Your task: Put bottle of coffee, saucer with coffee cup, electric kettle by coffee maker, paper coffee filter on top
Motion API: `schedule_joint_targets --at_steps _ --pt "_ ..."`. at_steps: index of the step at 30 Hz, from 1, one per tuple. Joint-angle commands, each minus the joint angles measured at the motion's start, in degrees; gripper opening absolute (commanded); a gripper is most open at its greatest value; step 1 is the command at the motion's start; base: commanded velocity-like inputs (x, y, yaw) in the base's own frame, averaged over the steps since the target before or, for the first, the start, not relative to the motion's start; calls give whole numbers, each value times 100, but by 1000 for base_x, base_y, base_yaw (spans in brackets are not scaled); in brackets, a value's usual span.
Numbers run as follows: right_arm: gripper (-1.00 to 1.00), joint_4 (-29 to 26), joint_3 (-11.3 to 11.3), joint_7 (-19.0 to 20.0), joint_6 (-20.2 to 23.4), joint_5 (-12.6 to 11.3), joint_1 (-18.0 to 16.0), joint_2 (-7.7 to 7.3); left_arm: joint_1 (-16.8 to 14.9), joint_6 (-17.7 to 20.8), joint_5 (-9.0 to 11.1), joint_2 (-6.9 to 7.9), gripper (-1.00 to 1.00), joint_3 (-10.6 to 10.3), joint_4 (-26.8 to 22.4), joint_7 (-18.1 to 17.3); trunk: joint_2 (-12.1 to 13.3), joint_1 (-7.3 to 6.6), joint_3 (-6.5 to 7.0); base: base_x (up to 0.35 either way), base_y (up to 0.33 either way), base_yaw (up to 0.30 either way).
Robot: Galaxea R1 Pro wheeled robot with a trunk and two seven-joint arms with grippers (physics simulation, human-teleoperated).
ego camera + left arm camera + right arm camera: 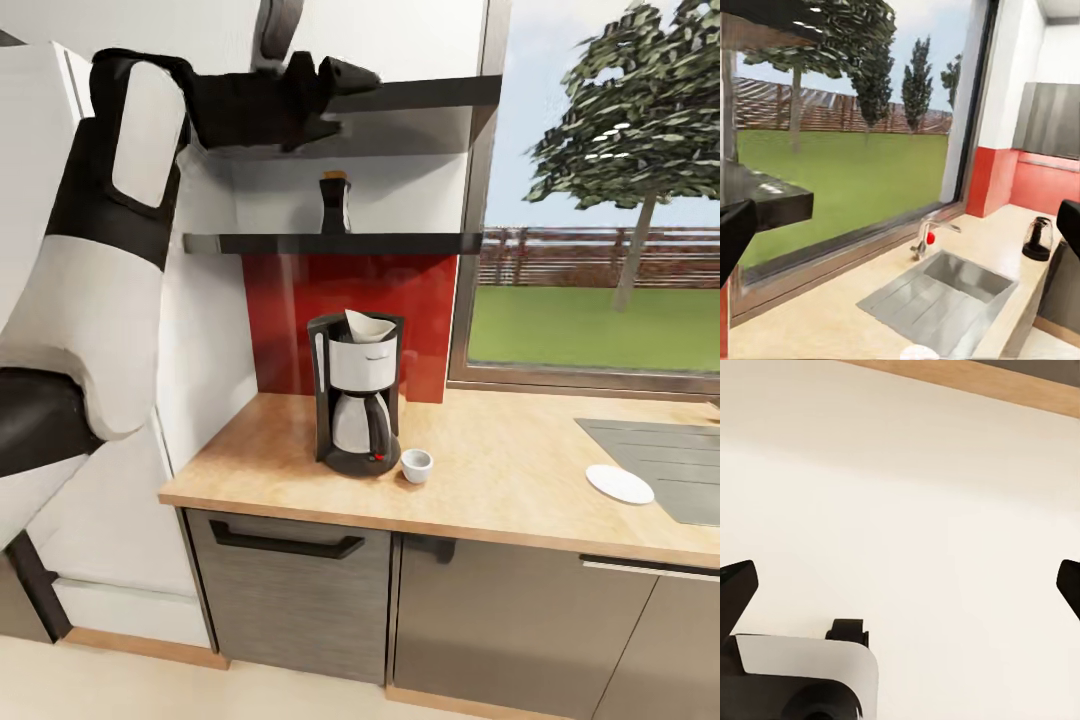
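Counter (500,470) has the coffee maker (357,405) with the filter (369,324) on top, cup (416,465) beside it, saucer (619,484) well apart near the sink; the kettle (1039,238) sits far along past the sink. Step in hand looks like fetching the bottle (334,203) from the lower shelf (330,243). Left arm is raised with its claw (340,95) wide and empty at the upper shelf, so next it needs to drop and close on the bottle; right claw (900,577) is wide, aimed at the floor.
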Motion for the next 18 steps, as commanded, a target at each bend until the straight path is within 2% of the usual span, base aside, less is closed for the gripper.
schedule_joint_targets --at_steps 1,2,3,5,6,8,9,11,12,15,17,18 --pt "100 4 42 0 -18 -20 -4 -3 -239 27 25 11 100 7 128 179 -8 0 -9 0 0 0" --pt "100 4 42 0 -18 -20 -4 -3 -403 26 25 20 100 7 265 407 -8 0 -9 0 0 0" --pt "100 4 48 0 -20 -15 -4 -2 -658 24 25 28 100 5 476 965 -8 0 -9 0 0 0" --pt "100 3 54 0 -22 -11 -4 -2 -822 23 25 30 100 3 630 1557 -8 0 -9 0 0 0" --pt "100 3 56 0 -24 -8 -4 -2 -926 19 24 30 100 -4 731 2084 -8 0 -9 0 0 0" --pt "100 4 63 0 -25 -6 -6 -2 -993 17 24 30 100 -16 783 2499 -8 0 -9 0 0 0" --pt "100 6 79 3 -23 3 -5 -2 -1051 15 24 32 100 -124 804 2874 -8 0 -9 0 0 0" --pt "100 20 90 6 -20 9 -4 -2 -1081 14 24 46 100 -399 812 3067 -8 0 -9 0 0 0" --pt "100 45 96 9 -20 14 -4 3 -1092 10 24 53 100 -618 816 3142 -8 0 -9 0 0 0" --pt "100 147 112 13 -17 46 -4 32 -1102 7 24 59 100 -906 825 3215 -8 0 -9 0 0 0" --pt "100 570 137 15 -11 153 6 63 -1108 2 24 63 100 -1119 853 3264 -8 0 -9 0 0 0" --pt "100 680 141 15 -11 173 14 70 -1109 1 24 63 100 -1149 855 3271 -8 0 -9 5 0 0"
